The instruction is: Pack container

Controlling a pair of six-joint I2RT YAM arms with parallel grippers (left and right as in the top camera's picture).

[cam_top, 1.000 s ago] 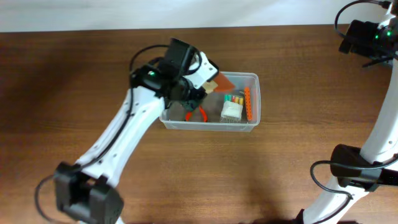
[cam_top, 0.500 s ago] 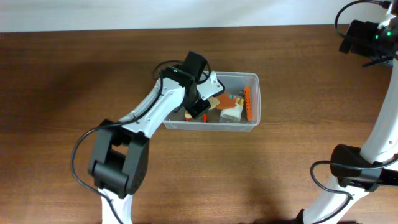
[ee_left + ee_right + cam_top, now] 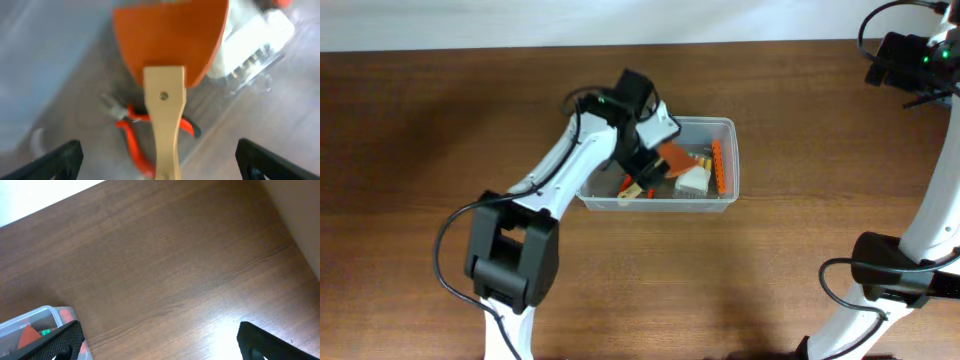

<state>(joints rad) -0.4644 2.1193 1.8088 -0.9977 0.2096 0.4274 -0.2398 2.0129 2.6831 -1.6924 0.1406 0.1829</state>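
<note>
The desk [image 3: 770, 280] carries the container [image 3: 720, 123] about mid-width, a little toward the far side, and my left end effector [image 3: 165, 158] hangs over its left half with fingers [image 3: 50, 161] spread wide and touching nothing. The spatula [image 3: 170, 35] lies between them, orange blade ahead and pale wooden handle running back toward me (released, as far as I can judge). To finish this step well I would rise straight up, keeping the spread as it is so neither finger brushes the handle and drags it. I would also mind the container's near wall, which I judge is close under my wrist.

The white packet [image 3: 692, 180] lies right of the blade, the red-handled pliers [image 3: 137, 137] lie under the handle, and an orange strip [image 3: 720, 168] runs along the right wall.

My right end effector [image 3: 160, 338] is well off to the far right, open over bare desk, with only a corner of the container [image 3: 35, 317] in its view.

From overhead my own arm covers the container's left end, so I cannot tell what lies there. In the left wrist view the handle's end is cut off at the bottom edge, and everything is blurred. I cannot say whether the blade rests on the packet or just beside it.
</note>
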